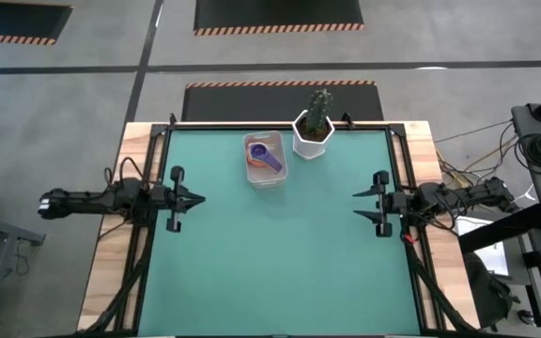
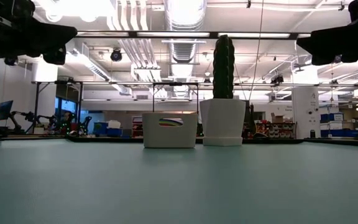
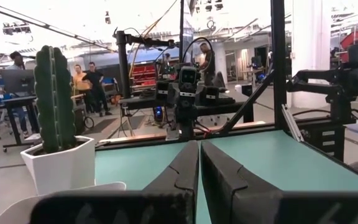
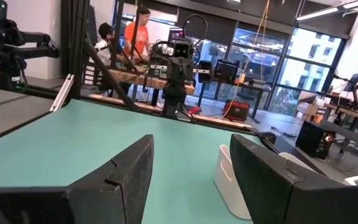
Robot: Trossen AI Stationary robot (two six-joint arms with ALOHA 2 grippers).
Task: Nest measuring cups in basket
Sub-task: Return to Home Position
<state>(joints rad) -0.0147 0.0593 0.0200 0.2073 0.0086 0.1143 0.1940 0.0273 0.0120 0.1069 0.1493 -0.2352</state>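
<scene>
High view showed the basket (image 1: 267, 178) toward 12 o'clock on the bench (image 1: 280, 253), the measuring cups (image 1: 266, 158) nested inside it, purple uppermost, and a cactus pot (image 1: 312, 141) just beside it at 3 o'clock. The left gripper (image 1: 195, 198) hung at 9 o'clock, pressed together; the right gripper (image 1: 357, 205) hung at 3 o'clock, spread

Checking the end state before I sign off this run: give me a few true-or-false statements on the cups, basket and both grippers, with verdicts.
1. The measuring cups sit stacked inside the basket. True.
2. In the high view the basket stands right of the plant. False: it stands just left of the cactus pot.
3. The left gripper holds a cup. False: it is shut on nothing, at the table's left side.
4. The right gripper is open and empty. True.
5. One cup lies loose on the table. False: the teal mat shows none outside the basket.
</scene>
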